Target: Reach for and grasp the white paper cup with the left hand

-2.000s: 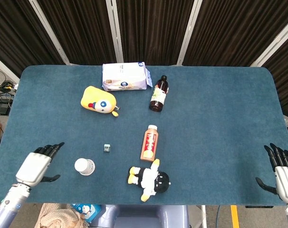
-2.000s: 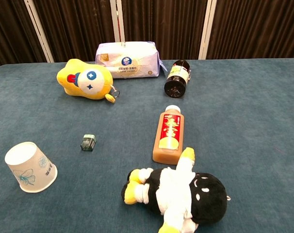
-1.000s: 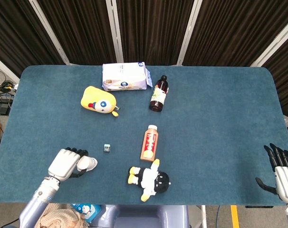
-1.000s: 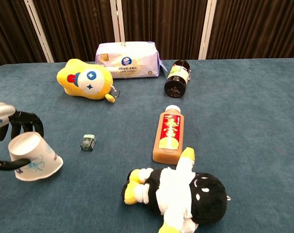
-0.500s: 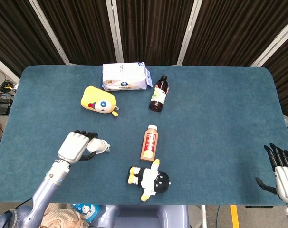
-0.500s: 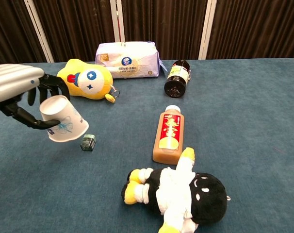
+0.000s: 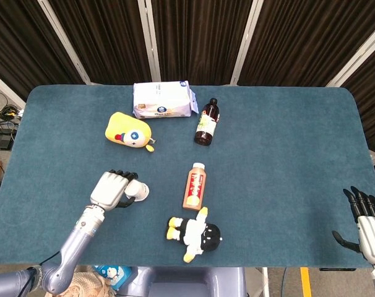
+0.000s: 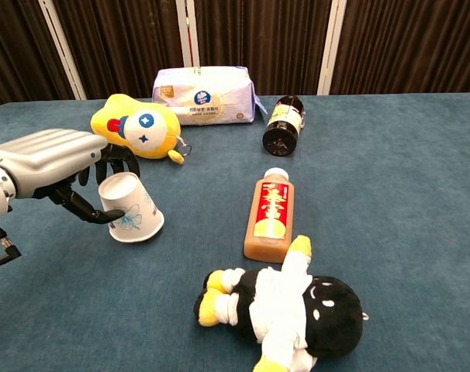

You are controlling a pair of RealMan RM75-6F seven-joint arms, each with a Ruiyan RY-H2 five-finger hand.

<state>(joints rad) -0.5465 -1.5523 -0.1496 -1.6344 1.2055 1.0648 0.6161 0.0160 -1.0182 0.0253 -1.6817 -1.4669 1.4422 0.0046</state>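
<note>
Fingers [image 8: 117, 157] of the left hand [image 7: 111, 188] wrap the white paper cup with a blue flower print [image 8: 131, 208], mouth down and tilted, toward the front-left corner of the blue-carpeted table [image 7: 280, 161]. The right hand [image 7: 366, 224] sits at the front-right corner, fingers spread, holding nothing.

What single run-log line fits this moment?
left hand: holds white paper cup | right hand: open, idle | grasp: made
</note>
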